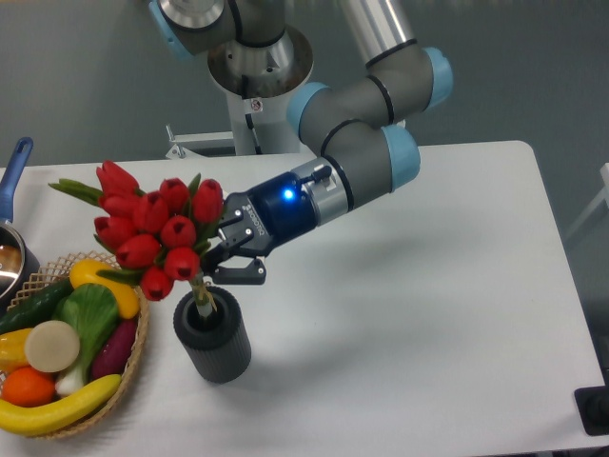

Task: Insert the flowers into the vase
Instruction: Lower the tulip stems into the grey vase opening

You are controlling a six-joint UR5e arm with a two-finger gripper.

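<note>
The flowers (152, 227), a tight bunch of red tulip buds with green leaves, lean left above the vase (213, 335). Their green stems (200, 290) reach down into the vase's round hollow. The vase is a short dark grey ribbed cylinder standing upright on the white table, just right of the basket. My gripper (211, 262) comes in from the right, just above the vase rim. Its black fingers (238, 274) are closed around the stems right under the buds. The buds partly hide the grip spot.
A woven basket (133, 367) with a banana, cucumber, pepper and other fruit and vegetables sits at the left, touching or nearly touching the vase. A pot with a blue handle (13, 171) is at the far left edge. The arm's base (257, 67) stands at the back.
</note>
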